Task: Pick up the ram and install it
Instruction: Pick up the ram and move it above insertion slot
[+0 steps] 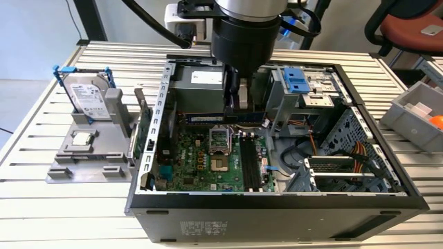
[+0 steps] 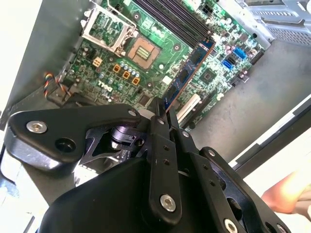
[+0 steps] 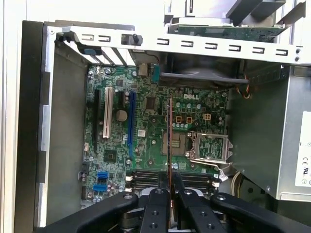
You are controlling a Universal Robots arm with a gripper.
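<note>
My gripper (image 1: 235,105) hangs inside the open computer case (image 1: 277,207), above the back part of the green motherboard (image 1: 207,161). It is shut on the ram (image 1: 220,118), a long dark-blue stick held level a little above the board. In the second wrist view the ram (image 2: 188,72) juts out from between the fingers (image 2: 156,127). Seen edge-on in the first wrist view, the ram (image 3: 169,128) runs out from the gripper (image 3: 170,188) over the processor socket (image 3: 206,147). The black memory slots (image 1: 250,162) lie on the board, nearer the case's front than the ram.
A grey holder (image 1: 86,166) at the exterior view's left carries a silver hard drive in a blue frame (image 1: 90,98), a processor chip (image 1: 82,138) and a green card (image 1: 143,132). A grey bin (image 1: 415,116) stands at the right. A hand (image 2: 289,194) shows beside the case.
</note>
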